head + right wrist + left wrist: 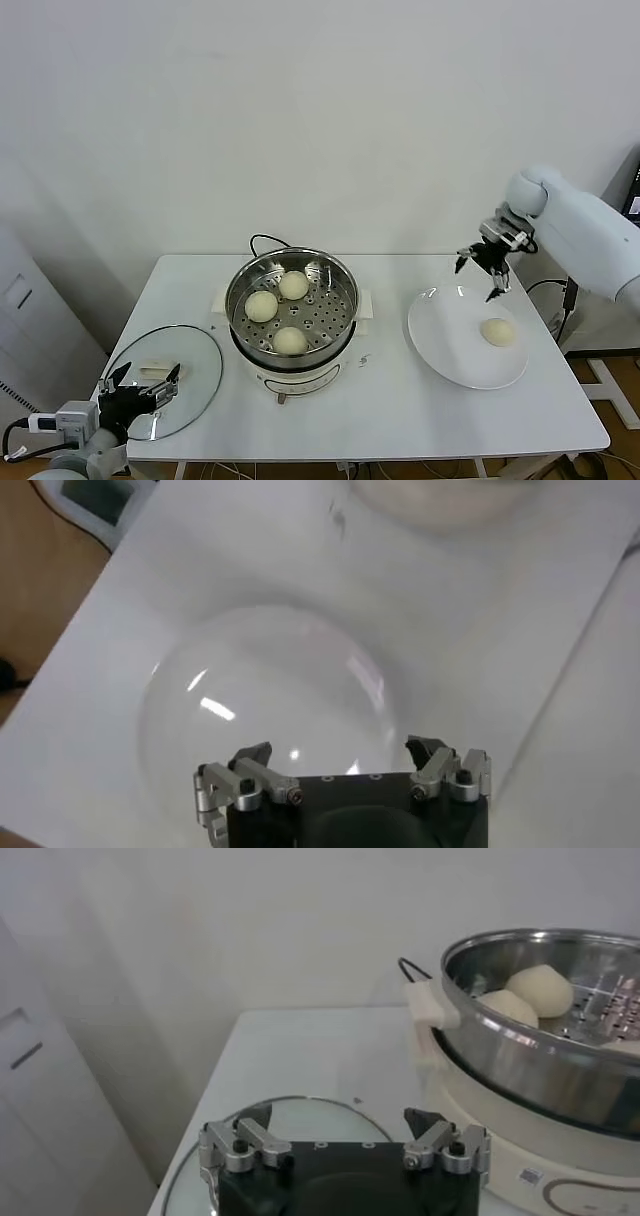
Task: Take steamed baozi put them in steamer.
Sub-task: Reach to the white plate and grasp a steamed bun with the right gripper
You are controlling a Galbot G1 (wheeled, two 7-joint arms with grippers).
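The steamer (290, 312) stands mid-table with three baozi (293, 285) in its steel basket. A fourth baozi (497, 331) lies on the white plate (445, 340) at the right. My right gripper (483, 268) is open and empty, in the air above the plate's far edge, a little behind and to the left of that baozi. In the right wrist view the open gripper (340, 752) looks down on the plate (270, 680); the baozi does not show there. My left gripper (140, 385) is open and empty, parked at the front left over the glass lid.
The round glass lid (195, 350) lies flat at the table's front left corner; it also shows in the left wrist view (300, 1116), with the steamer (530, 1063) and two baozi (540, 988) beyond. A black cord (262, 240) runs behind the steamer.
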